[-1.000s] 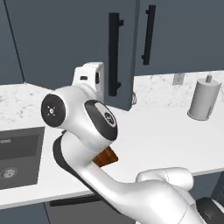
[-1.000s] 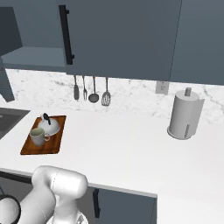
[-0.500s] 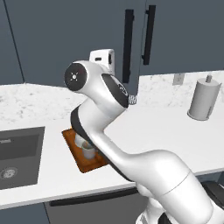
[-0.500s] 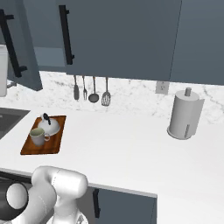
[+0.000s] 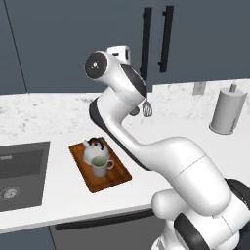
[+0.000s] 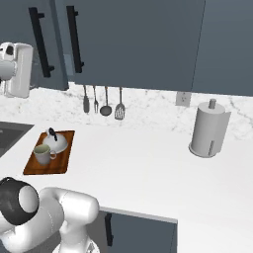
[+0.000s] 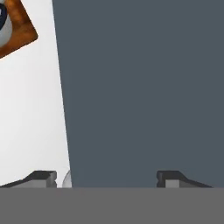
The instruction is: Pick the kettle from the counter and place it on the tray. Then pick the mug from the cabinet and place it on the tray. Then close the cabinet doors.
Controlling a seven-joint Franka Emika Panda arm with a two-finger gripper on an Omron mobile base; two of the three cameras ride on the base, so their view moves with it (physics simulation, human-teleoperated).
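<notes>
Since a second ago my arm has swung upward, uncovering the tray (image 5: 112, 178) at lower left of the left base view. On it sit the kettle (image 5: 94, 150) and mug (image 5: 100, 167), touching. My gripper (image 7: 106, 178) faces a door (image 7: 144, 87), jaws spread wide, nothing held. Both doors (image 6: 131, 42) look shut at the top of the right base view.

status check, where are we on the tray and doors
Gripper open, empty, against a cabinet door. Kettle and mug on tray. Nothing in the way.
</notes>
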